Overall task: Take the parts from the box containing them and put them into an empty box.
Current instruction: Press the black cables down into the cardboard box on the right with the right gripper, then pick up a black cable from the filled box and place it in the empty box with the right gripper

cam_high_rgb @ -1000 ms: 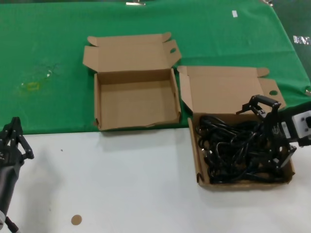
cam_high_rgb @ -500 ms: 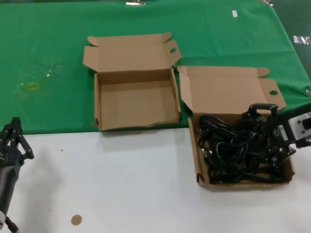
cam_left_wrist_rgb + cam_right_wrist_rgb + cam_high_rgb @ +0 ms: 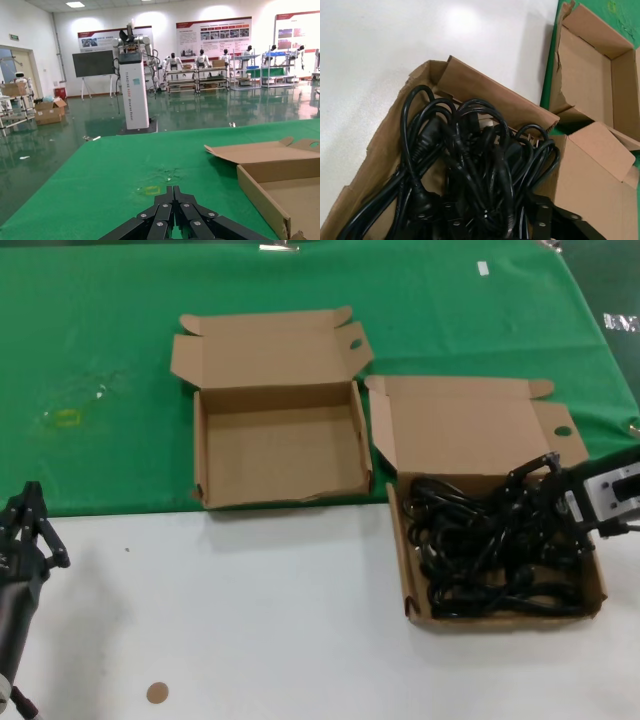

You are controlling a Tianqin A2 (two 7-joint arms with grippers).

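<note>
Head view: right gripper (image 3: 540,490) fingers sunk among the power cords (image 3: 480,540).

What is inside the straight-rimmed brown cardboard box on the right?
A tangled pile of black power cords fills the brown cardboard box; the right gripper reaches into it. Its floor is mostly covered.

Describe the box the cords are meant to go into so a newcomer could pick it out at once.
On the table lie two open cardboard boxes side by side. The empty box is the one nearer the robot's left. Unlike the box heaped with black power cords, it holds nothing and its front rim is ragged.
</note>
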